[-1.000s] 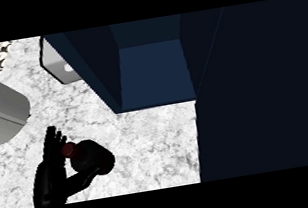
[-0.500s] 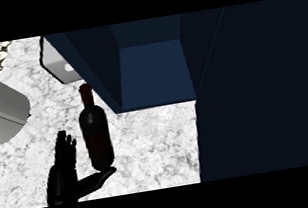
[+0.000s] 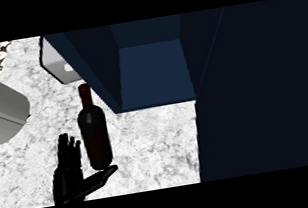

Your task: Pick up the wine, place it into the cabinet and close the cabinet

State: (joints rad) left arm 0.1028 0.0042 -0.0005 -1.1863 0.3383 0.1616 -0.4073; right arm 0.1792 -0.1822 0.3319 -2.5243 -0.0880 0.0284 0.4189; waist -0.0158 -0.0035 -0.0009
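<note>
wine [image 3: 93, 131] neck toward cabinet [image 3: 153, 70], probably lying flat; left robot hand [image 3: 71, 179] released.

No text, label, brand, number or sign can be read anywhere in the head view. A dark red label is seen on the wine bottle [image 3: 95, 135], with no readable text. No lettering is shown on the dark blue cabinet [image 3: 152, 71] either.
</note>
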